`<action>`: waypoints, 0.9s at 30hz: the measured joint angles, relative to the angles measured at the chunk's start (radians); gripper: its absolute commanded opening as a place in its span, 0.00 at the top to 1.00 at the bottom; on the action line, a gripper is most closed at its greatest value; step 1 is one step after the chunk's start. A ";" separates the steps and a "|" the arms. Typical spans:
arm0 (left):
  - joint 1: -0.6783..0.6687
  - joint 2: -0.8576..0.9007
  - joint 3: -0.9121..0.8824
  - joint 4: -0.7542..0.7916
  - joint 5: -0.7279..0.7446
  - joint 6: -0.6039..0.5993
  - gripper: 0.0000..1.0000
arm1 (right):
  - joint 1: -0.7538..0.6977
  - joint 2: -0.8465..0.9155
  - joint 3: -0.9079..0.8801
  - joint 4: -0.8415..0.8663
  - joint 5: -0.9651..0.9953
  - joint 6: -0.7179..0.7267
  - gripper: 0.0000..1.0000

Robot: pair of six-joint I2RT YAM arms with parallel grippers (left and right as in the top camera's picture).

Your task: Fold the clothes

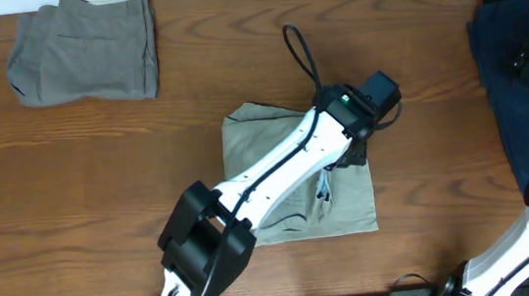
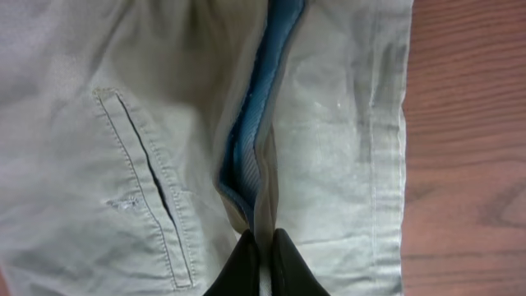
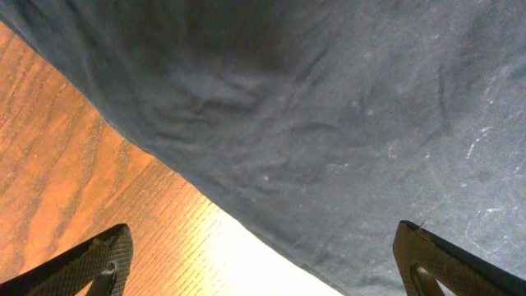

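Pinching a raised fold of the khaki shorts (image 2: 99, 148) in the closed left gripper (image 2: 265, 265), with the right gripper (image 3: 267, 259) spread wide, gripping nothing, over the navy garment (image 3: 329, 123).

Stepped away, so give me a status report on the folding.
Left hand shut on a fold of the khaki shorts. Right hand open over the navy garment. Grey pair far off; nothing in the way.
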 measured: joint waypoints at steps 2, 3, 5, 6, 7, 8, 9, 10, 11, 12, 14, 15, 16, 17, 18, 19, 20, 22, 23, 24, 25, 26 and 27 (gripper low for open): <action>0.000 0.008 0.000 0.008 0.000 0.000 0.94 | 0.000 0.000 0.000 0.000 0.000 0.000 0.01; 0.000 0.010 0.000 0.015 0.000 0.000 0.94 | 0.000 0.000 0.000 0.000 0.000 0.000 0.01; 0.000 0.012 0.000 0.029 0.002 0.000 0.94 | 0.000 0.000 0.000 0.000 0.000 0.000 0.01; 0.000 0.012 0.000 0.034 0.003 0.000 0.94 | 0.000 0.000 0.000 0.000 0.000 0.000 0.01; 0.000 0.012 0.000 0.044 0.005 0.000 0.94 | 0.000 0.000 0.000 0.000 0.000 0.000 0.01; 0.000 0.012 0.000 0.054 0.009 0.000 0.94 | 0.000 0.000 0.000 0.000 0.000 0.000 0.01; 0.000 0.012 0.000 0.060 0.014 0.000 0.94 | 0.000 0.000 0.000 0.000 0.000 0.000 0.01; 0.000 0.012 0.000 0.067 0.023 0.000 0.94 | 0.000 0.000 0.000 0.000 0.000 0.000 0.01; 0.000 0.012 0.000 0.074 0.029 0.000 0.94 | 0.000 0.000 0.000 0.000 0.000 0.000 0.01; 0.000 0.012 0.000 0.079 0.033 0.000 0.94 | 0.000 0.000 0.000 0.000 0.000 0.000 0.01; 0.000 0.012 0.000 0.083 0.042 0.000 0.93 | 0.000 0.000 0.000 0.000 0.000 0.000 0.01; 0.000 0.012 0.000 0.084 0.048 0.000 0.90 | 0.000 0.000 0.000 0.000 0.000 0.000 0.01; 0.000 0.012 0.000 0.086 0.052 0.000 0.82 | 0.000 0.000 0.000 0.000 0.000 0.000 0.01; 0.000 0.012 0.000 0.087 0.054 0.000 0.70 | 0.000 0.000 0.000 0.000 0.000 0.000 0.01; 0.000 0.012 0.000 0.088 0.056 -0.001 0.69 | 0.000 0.000 0.000 0.000 0.000 0.000 0.01; 0.000 0.012 0.000 0.089 0.060 -0.006 0.68 | 0.000 0.000 0.000 0.000 0.000 0.000 0.01; 0.000 0.012 0.000 0.090 0.060 -0.011 0.68 | 0.000 0.000 0.000 0.000 0.000 0.000 0.01; 0.000 0.012 0.000 0.089 0.064 -0.013 0.68 | 0.000 0.000 0.000 0.000 0.000 0.000 0.01; 0.000 0.012 0.000 0.088 0.072 -0.013 0.68 | 0.000 0.000 0.000 0.000 0.000 0.000 0.01; 0.000 0.012 0.000 0.085 0.079 -0.010 0.69 | 0.000 0.000 0.000 0.000 0.000 0.000 0.01; 0.000 0.012 0.000 0.080 0.088 -0.004 0.69 | 0.000 0.000 0.000 0.000 0.000 0.000 0.01; 0.000 0.012 0.000 0.072 0.097 0.004 0.69 | 0.000 0.000 0.000 0.000 0.000 0.000 0.01; 0.000 0.012 0.000 0.066 0.101 0.010 0.69 | 0.000 0.000 0.000 0.000 0.000 0.000 0.01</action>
